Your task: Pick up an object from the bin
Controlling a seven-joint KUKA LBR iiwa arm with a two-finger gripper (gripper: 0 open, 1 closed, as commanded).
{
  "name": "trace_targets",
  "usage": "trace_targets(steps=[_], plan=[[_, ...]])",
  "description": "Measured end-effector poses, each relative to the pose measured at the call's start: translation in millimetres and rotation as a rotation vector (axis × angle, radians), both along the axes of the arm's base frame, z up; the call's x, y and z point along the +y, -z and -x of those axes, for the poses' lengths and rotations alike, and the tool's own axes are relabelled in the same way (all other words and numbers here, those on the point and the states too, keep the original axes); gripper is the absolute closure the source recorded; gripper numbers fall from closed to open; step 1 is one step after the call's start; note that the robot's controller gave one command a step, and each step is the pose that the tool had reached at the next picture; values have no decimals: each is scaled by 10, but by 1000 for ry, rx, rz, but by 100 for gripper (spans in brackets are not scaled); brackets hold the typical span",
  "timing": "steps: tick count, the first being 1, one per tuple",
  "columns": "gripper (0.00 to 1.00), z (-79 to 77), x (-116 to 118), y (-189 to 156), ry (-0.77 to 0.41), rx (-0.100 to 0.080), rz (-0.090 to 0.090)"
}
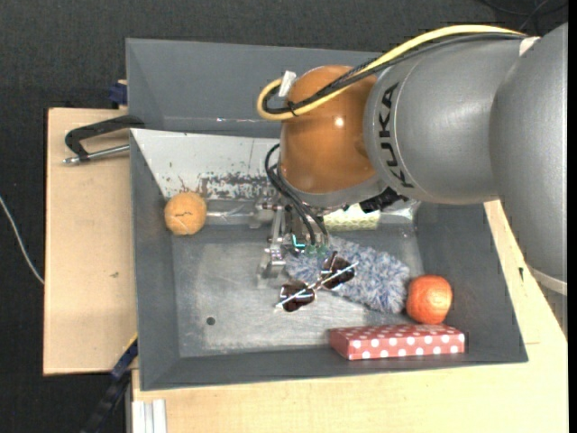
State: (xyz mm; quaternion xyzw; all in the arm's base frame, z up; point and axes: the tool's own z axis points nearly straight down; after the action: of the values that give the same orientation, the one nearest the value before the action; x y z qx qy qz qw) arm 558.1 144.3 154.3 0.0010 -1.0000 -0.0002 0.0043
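My gripper point(273, 258) hangs low in the middle of the bin, under the orange wrist cover. Just to its right lies a pair of dark sunglasses point(309, 289), their near lens close to the gripper's tip. The sunglasses rest partly on a blue-grey fuzzy cloth point(377, 278) that spreads to the right. I see nothing between the gripper and the bin floor, and the cover hides its upper part.
An orange ball point(185, 213) sits by the bin's back-left wall. An orange-red fruit point(429, 299) lies at the right, and a red box with white dots point(397, 341) lies along the front wall. A pale yellow thing point(350, 217) peeks out behind the arm.
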Motion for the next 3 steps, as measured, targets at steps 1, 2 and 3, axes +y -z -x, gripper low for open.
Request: trace_targets(steps=[1, 2, 3], plan=[[0, -21, -5, -48, 1, -9, -1], [0, 219, -942, 425, 37, -16, -2], [100, 138, -1347, 775, 21, -35, -3]])
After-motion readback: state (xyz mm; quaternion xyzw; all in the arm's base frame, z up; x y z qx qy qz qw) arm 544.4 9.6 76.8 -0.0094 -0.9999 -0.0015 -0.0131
